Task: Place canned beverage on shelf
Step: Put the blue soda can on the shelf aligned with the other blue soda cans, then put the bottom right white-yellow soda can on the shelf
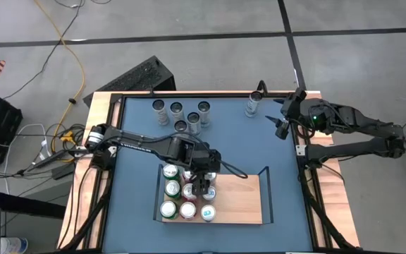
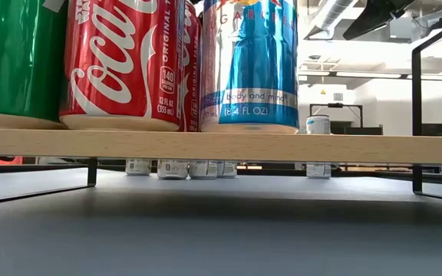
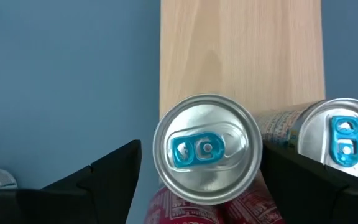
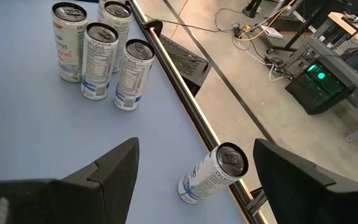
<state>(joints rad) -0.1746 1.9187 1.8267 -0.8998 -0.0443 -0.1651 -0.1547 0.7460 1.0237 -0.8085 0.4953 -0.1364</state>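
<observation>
Item one: the left gripper is positioned over the shelf, above the right-hand column of cans standing there. In the left wrist view its fingers are seen parted on either side of a silver can with a blue tab, with a gap visible only at the left side; no grip on it is shown. Item two: nine or so upright cans are grouped on the shelf's left half. Item three: a cluster of five tall cans is found at the table's far edge. Item four: a lone tall can is set to their right. Item five: the right gripper is held just right of that can, fingers wide apart, nothing held.
</observation>
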